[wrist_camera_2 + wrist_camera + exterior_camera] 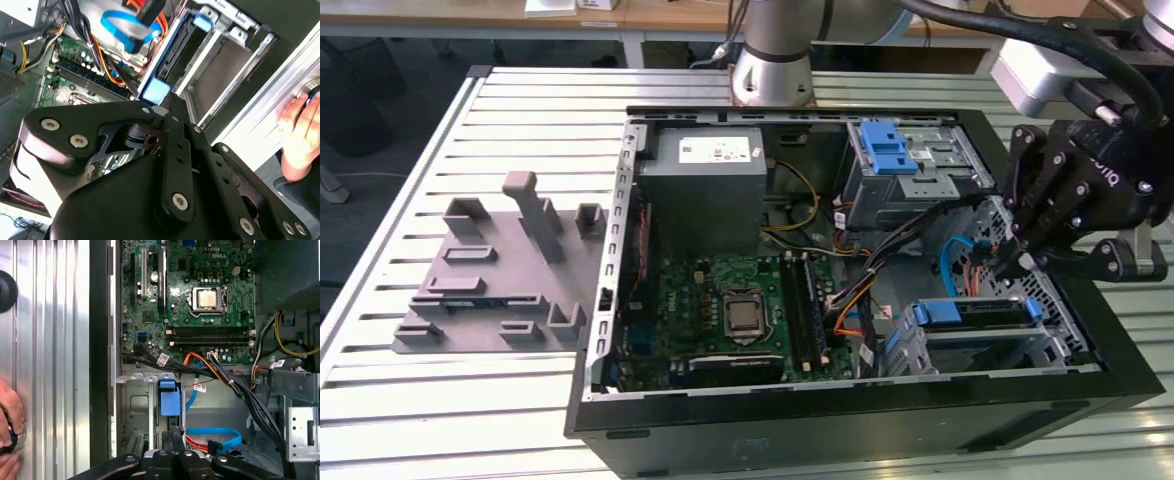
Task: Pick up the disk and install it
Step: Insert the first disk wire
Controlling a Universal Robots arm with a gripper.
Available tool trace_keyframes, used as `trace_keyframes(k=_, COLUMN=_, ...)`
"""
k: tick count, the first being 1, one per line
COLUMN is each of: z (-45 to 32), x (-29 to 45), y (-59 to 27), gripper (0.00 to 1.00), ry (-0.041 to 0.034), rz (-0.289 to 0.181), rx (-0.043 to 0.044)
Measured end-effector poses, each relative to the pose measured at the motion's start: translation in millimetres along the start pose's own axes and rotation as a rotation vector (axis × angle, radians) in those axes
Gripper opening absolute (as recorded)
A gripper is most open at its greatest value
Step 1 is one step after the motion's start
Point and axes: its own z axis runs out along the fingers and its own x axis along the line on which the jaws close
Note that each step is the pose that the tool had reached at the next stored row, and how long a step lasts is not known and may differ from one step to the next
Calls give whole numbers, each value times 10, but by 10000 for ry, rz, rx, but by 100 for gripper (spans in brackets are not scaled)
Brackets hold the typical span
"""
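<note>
The open computer case [854, 412] holds the disk [974, 312] slotted in its drive bay [1051, 345], blue edge up, long axis across the exterior view; the gripper [1017, 268], fingers pressed together, hovers near its end

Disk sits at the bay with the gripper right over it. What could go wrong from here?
1. The blue cable loops close beside the gripper, which may snag it.
2. A person's hand rests on the table beside the case, possibly within the arm's reach.
3. The disk sits between tight cage walls, so a slight tilt might jam it.
</note>
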Motion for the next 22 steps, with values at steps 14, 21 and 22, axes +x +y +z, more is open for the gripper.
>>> trace_keyframes(k=14, z=1, x=-47, y=-100, gripper=11, ry=1, rz=5, rx=-1)
trace_keyframes(k=21, z=10, x=-60, y=-109, gripper=11, ry=-13, rz=552, rx=1)
trace_keyframes(k=22, z=12, x=-69, y=-116, gripper=11, ry=-12, rz=593, rx=1)
